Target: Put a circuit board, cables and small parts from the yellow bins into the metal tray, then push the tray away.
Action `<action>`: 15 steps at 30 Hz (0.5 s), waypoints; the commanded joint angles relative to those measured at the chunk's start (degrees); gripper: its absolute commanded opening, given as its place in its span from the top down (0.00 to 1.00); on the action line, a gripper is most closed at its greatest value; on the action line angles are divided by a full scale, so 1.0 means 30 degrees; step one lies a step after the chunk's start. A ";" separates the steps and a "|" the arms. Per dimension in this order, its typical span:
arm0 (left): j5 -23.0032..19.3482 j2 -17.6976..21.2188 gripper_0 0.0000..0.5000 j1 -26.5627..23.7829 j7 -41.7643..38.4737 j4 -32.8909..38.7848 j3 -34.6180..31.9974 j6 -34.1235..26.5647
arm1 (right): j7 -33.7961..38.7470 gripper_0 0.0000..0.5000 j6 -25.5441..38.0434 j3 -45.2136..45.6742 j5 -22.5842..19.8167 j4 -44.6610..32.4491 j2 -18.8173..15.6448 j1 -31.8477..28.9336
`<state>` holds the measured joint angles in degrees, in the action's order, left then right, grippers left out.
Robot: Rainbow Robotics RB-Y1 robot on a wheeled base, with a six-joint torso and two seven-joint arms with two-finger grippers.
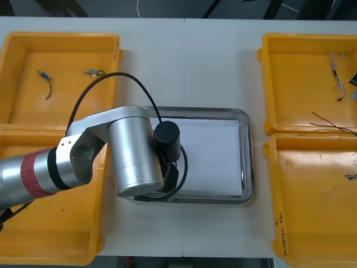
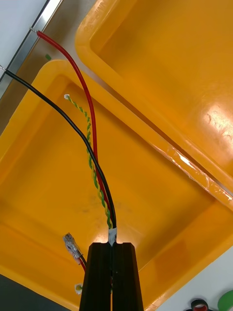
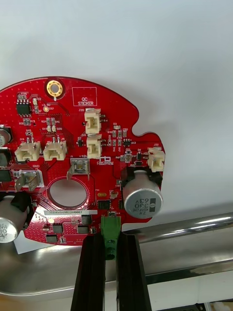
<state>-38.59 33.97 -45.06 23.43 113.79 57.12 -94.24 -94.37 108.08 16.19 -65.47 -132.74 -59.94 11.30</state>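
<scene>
A round red circuit board lies on the white inside of the metal tray, close to its shiny rim. My left gripper is shut on the board's green connector. In the front view the left arm reaches over the left front part of the tray, and its wrist hides the fingers. My right gripper is shut on a bundle of cables: a black one, a red one and a twisted yellow and green one. It holds them above a yellow bin.
Two yellow bins stand at each side of the tray. The far left bin holds a short cable and a small metal part. The far right bin holds thin cables. A second bin adjoins the one under my right gripper.
</scene>
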 commanded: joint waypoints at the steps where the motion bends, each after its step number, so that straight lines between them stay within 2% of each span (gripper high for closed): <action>1: 0.0209 -0.0397 1.00 -0.0743 -0.2099 0.0155 0.0531 0.0300 | -0.0537 1.00 0.0155 -0.0125 -0.0090 -0.0461 -0.0733 0.0453; 7: 0.0209 -0.0397 0.99 -0.0597 -0.2245 0.0155 0.0560 0.0388 | -0.0508 1.00 0.0155 -0.0154 -0.0090 -0.0461 -0.0733 0.0453; 9: 0.0209 -0.0397 0.93 -0.0597 -0.2304 0.0155 0.0618 0.0447 | -0.0537 1.00 0.0155 -0.0154 -0.0090 -0.0461 -0.0704 0.0453; 11: 0.0267 -0.0397 0.66 -0.0597 -0.2421 0.0155 0.0736 0.0476 | -0.0566 1.00 0.0155 -0.0125 -0.0120 -0.0461 -0.0704 0.0453; 12: 0.0267 -0.0397 0.57 -0.0597 -0.2450 0.0155 0.0736 0.0476 | -0.0566 1.00 0.0155 -0.0154 -0.0120 -0.0461 -0.0704 0.0453; 13: 0.0297 -0.0426 0.38 -0.0597 -0.2509 0.0155 0.0736 0.0476 | -0.0537 1.00 0.0155 -0.0125 -0.0120 -0.0461 -0.0733 0.0453; 14: 0.0297 -0.0426 0.24 -0.0597 -0.2538 0.0155 0.0736 0.0476 | -0.0566 1.00 0.0155 -0.0125 -0.0120 -0.0461 -0.0733 0.0453; 15: 0.0355 -0.0426 0.16 -0.0597 -0.2538 0.0185 0.0765 0.0505 | -0.0537 1.00 0.0155 -0.0125 -0.0120 -0.0461 -0.0704 0.0482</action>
<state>-38.39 33.97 -45.06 19.06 113.73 58.26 -93.41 -94.37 108.11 16.19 -65.47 -132.74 -59.94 11.30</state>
